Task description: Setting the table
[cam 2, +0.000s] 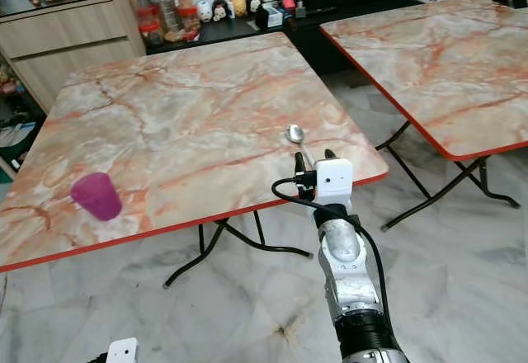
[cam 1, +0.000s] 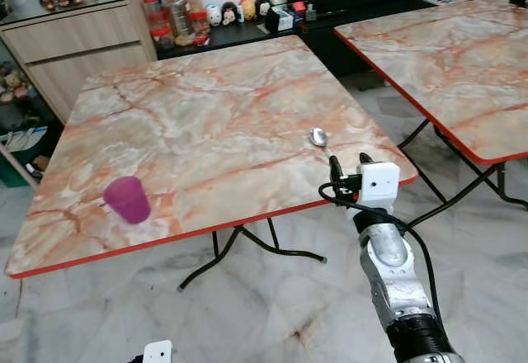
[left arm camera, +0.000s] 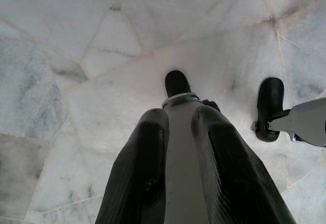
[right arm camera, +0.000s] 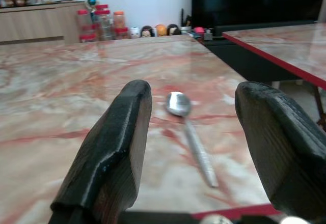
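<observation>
Right tool (right arm camera: pixel 193 127) spread above and short of one spoon (right arm camera: pixel 191 135).

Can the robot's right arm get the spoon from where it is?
Probably yes. The right gripper is open at the table edge, the spoon lies just ahead and lower down, and nothing blocks the way.

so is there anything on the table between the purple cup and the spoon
No. In the left eye view the stretch of marble tabletop between the purple cup and the spoon is bare, with nothing lying on it.
</observation>
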Tool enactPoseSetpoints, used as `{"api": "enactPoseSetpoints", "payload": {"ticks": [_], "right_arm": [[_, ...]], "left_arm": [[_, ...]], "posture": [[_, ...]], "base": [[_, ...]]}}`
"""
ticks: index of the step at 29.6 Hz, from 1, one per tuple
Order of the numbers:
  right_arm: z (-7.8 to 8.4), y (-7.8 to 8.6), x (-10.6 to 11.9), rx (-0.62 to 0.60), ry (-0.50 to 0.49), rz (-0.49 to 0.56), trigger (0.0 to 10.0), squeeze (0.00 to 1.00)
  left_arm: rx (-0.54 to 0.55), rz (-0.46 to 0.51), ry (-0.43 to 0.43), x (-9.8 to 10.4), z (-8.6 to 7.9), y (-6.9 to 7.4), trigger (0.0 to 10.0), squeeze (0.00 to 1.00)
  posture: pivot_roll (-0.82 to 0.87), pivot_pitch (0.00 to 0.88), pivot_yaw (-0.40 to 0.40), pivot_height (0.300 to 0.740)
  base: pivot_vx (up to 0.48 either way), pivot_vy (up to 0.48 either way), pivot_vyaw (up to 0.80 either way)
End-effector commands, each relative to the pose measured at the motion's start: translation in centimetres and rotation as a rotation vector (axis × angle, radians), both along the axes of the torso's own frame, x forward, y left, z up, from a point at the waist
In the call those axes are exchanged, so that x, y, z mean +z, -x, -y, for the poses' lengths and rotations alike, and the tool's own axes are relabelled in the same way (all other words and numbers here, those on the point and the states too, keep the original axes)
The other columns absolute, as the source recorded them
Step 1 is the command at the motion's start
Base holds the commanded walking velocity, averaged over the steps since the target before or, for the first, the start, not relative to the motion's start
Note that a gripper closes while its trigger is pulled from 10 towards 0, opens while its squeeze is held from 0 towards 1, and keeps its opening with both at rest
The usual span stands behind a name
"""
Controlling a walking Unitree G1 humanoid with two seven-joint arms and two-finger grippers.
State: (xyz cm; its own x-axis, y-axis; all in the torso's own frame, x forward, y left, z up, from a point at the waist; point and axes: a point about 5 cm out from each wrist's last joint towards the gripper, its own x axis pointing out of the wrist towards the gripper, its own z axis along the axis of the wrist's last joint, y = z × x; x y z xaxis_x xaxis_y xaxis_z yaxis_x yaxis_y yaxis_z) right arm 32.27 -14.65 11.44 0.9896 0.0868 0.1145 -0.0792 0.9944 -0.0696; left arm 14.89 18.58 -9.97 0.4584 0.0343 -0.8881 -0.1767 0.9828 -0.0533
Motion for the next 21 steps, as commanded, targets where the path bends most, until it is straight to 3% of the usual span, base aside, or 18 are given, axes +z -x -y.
{"api": "enactPoseSetpoints", "payload": {"ticks": [1,10,21], "right_arm": [[-0.08,-0.09,-0.21,0.003,-0.006,-0.018,10.0,0.0],[-0.12,-0.08,-0.33,0.006,-0.006,-0.026,10.0,0.0],[-0.37,-0.23,-0.32,0.022,-0.013,-0.033,10.0,0.0]], "left_arm": [[0.004,0.001,-0.012,0.03,-0.32,0.01,10.0,0.0],[0.009,0.001,-0.013,0.05,-0.39,-0.01,10.0,0.0],[0.029,0.009,-0.008,0.06,-0.23,-0.1,10.0,0.0]], "posture": [[-0.31,0.0,0.104,0.74],[-0.31,0.0,0.1,0.74],[-0.31,0.0,0.09,0.74]], "base": [[0.0,-0.349,0.0],[0.0,-0.373,0.0],[0.044,0.0,0.0]]}}
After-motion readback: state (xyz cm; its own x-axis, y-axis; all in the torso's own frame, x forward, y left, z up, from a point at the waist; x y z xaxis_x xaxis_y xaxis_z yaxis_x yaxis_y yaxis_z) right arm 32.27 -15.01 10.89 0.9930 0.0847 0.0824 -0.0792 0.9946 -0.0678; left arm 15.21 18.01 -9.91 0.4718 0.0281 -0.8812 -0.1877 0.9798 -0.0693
